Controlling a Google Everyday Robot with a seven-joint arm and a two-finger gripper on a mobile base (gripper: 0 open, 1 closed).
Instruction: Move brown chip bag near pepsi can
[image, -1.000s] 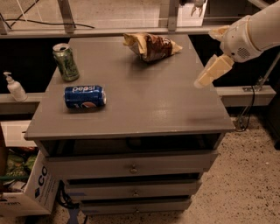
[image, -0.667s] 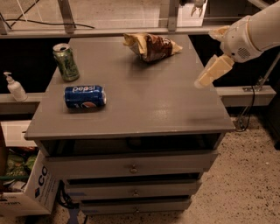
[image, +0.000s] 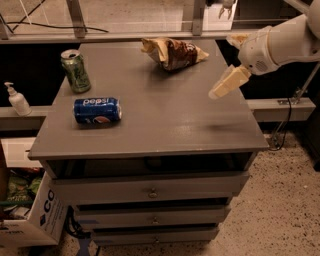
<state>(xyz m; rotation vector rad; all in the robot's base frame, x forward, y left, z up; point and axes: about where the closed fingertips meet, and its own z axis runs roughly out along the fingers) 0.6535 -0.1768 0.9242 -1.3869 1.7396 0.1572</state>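
Observation:
The brown chip bag (image: 174, 53) lies crinkled at the far middle of the grey cabinet top (image: 165, 120). The pepsi can (image: 97, 110) lies on its side near the left edge, label up. My gripper (image: 231, 61) hangs on the white arm over the right edge of the top, to the right of the bag and a little nearer than it. It is above the surface, open and empty. One cream finger (image: 228, 82) points down and left.
A green can (image: 75, 70) with a silver top stands upright at the far left, behind the pepsi can. A soap dispenser (image: 17, 99) stands on a ledge to the left. A cardboard box (image: 30, 220) sits on the floor at lower left. Drawers (image: 152, 192) face front.
My gripper and arm have moved a little to the left, toward the cabinet top. The bag and both cans have not moved.

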